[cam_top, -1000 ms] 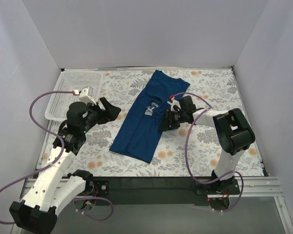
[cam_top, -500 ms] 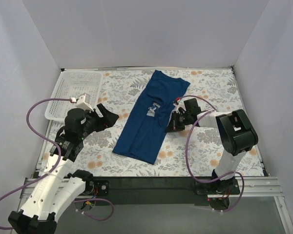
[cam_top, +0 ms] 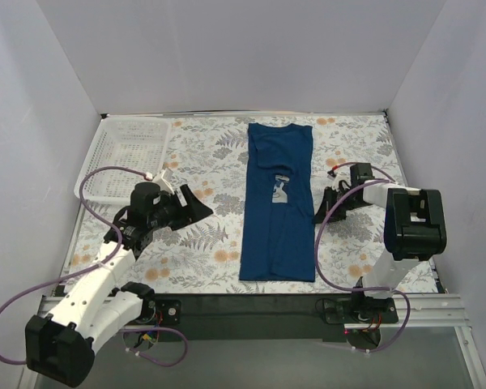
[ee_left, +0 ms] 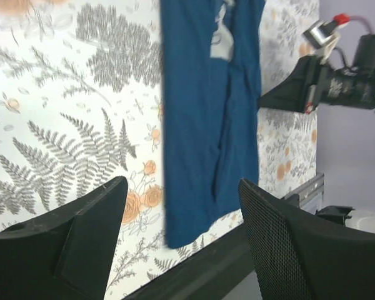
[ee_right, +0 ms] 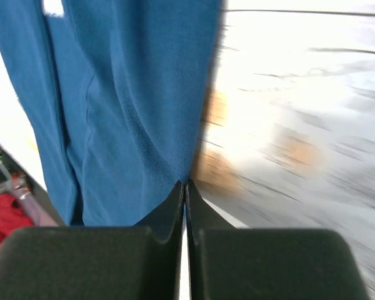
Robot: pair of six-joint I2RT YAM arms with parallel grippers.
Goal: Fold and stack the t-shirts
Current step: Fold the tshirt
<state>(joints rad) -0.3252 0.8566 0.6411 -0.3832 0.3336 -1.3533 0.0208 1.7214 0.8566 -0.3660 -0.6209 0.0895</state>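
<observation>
Swung out of its slant, the navy t-shirt (cam_top: 279, 235) lay straight from 12 to 6 o'clock on the floral surface (cam_top: 219, 154), folded into a long strip, its pale chest print (cam_top: 279, 188) too small to read. At its 3 o'clock edge the right tool (cam_top: 317, 217) was pressed together; whether cloth was pinched could not be told. Toward 9 o'clock the left tool (cam_top: 196, 205) hung spread. At 10 o'clock stood a white mesh basket (cam_top: 125, 154).
</observation>
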